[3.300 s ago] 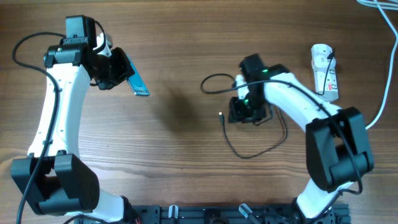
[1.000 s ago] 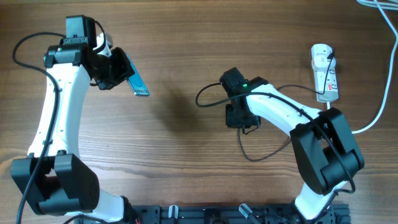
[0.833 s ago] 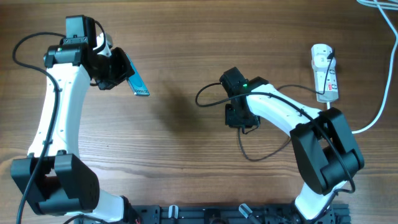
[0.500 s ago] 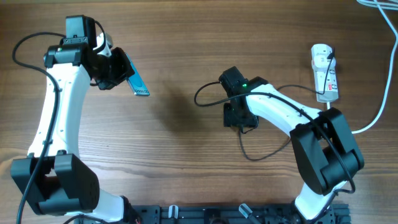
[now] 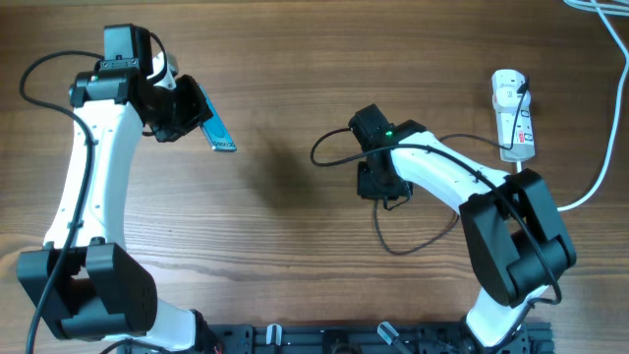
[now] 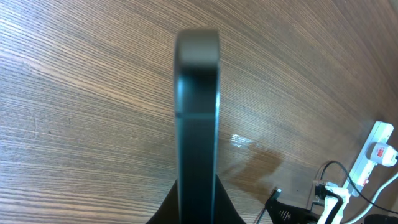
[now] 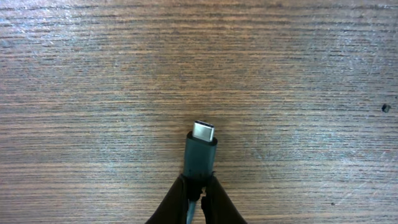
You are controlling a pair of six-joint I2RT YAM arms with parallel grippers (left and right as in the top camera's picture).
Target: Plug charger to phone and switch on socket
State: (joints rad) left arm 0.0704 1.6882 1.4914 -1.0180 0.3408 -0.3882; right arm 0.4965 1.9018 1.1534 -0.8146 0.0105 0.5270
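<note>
My left gripper (image 5: 193, 116) is shut on the phone (image 5: 219, 135), which it holds above the table at the upper left. The left wrist view shows the phone (image 6: 198, 118) edge-on, as a dark narrow bar rising from between the jaws. My right gripper (image 5: 379, 184) sits mid-table, shut on the charger (image 5: 327, 141), whose thin black cable loops around it. From the right wrist, the charger's dark plug (image 7: 200, 149) sticks out past the fingertips (image 7: 180, 193), metal tip forward, just above the wood. The white socket (image 5: 513, 114) lies at the far right, with a plug in its upper end.
A thicker white cord (image 5: 610, 147) runs down the right edge of the table. The charger cable trails in a loop (image 5: 413, 246) below the right arm. The socket (image 6: 375, 155) also shows at the right edge of the left wrist view. Bare wood lies between the two grippers.
Since the earliest frame the right gripper has moved left onto the plug tip that lay on the table. The cable loop shifted slightly. The left arm and phone have not moved.
</note>
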